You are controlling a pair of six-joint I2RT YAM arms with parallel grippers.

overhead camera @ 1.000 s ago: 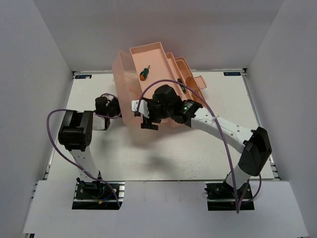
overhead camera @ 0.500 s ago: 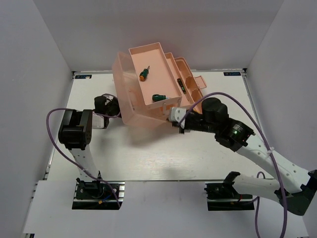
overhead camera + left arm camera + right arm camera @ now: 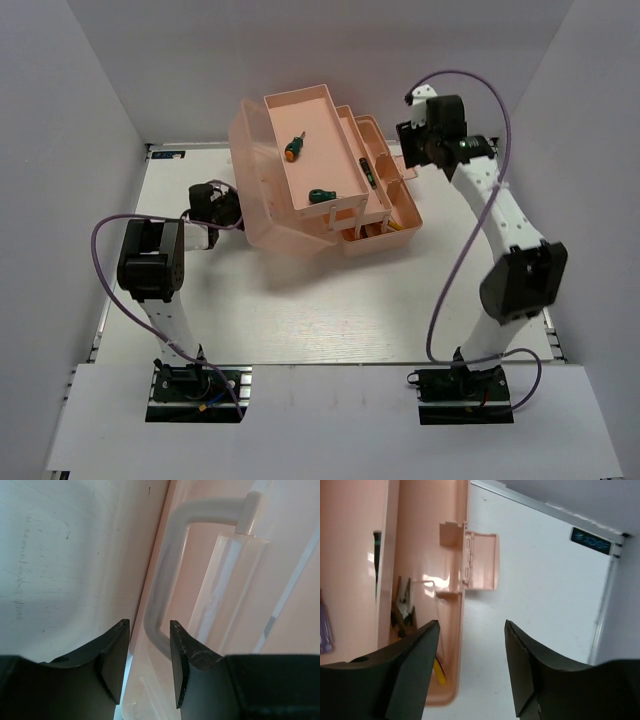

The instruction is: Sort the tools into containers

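The salmon-pink toolbox [image 3: 262, 205] stands open at the back middle. Its top tray [image 3: 330, 118] holds two stubby green-handled screwdrivers [image 3: 293, 147] [image 3: 320, 194]. A slim black-green screwdriver [image 3: 366, 170] lies in the tray below. Yellow-handled pliers [image 3: 404, 605] rest in the base compartment [image 3: 451, 630], and a purple handle [image 3: 324, 626] shows at the frame's left edge. My left gripper [image 3: 148, 622] is part open at the lid handle [image 3: 165, 575]. My right gripper [image 3: 471, 625] hangs open and empty over bare table beside the base compartment.
The toolbox latch flap [image 3: 481, 562] sticks out to the right over the white table [image 3: 330, 310]. White walls close in the left, back and right. A blue label [image 3: 591, 541] marks the back right corner. Purple cables [image 3: 470, 95] loop above both arms.
My right arm left the top tray, where a second green-handled screwdriver now lies, then swung up to the back right. The left arm stayed still.
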